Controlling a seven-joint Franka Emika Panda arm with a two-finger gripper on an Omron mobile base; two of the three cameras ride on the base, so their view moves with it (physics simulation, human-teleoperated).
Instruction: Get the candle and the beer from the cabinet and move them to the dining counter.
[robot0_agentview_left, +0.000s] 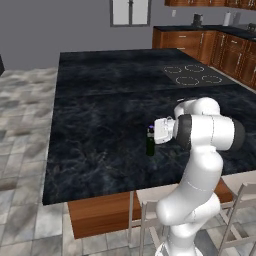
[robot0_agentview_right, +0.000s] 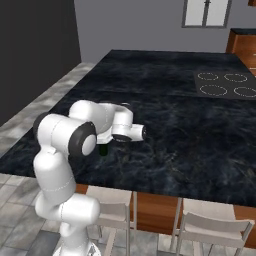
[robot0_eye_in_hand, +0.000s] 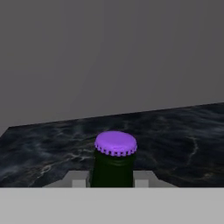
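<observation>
You have the beer (robot0_agentview_left: 150, 142) upright over the near part of the table (robot0_agentview_left: 100, 100), at centre frame in the left base view and lower left of centre in the right base view, its dark green body just beside the white wrist. The end effector (robot0_eye_in_hand: 112, 183) sits clamped on the beer's neck under the purple cap (robot0_eye_in_hand: 116, 143), with a pale finger (robot0_eye_in_hand: 78, 183) on each side at the bottom of the hand view. Whether the bottle's base touches the marble or hangs just above it, you cannot tell. Judged from this, the beer leg is nearly done: only release is left. The candle is not on the visible marble, so count that half as open. The 4-ring cooktop (robot0_agentview_left: 192, 74) lies well apart at upper right; 2 chairs (robot0_agentview_right: 212, 230) stand at the near edge. Nothing crowds the bottle.
</observation>
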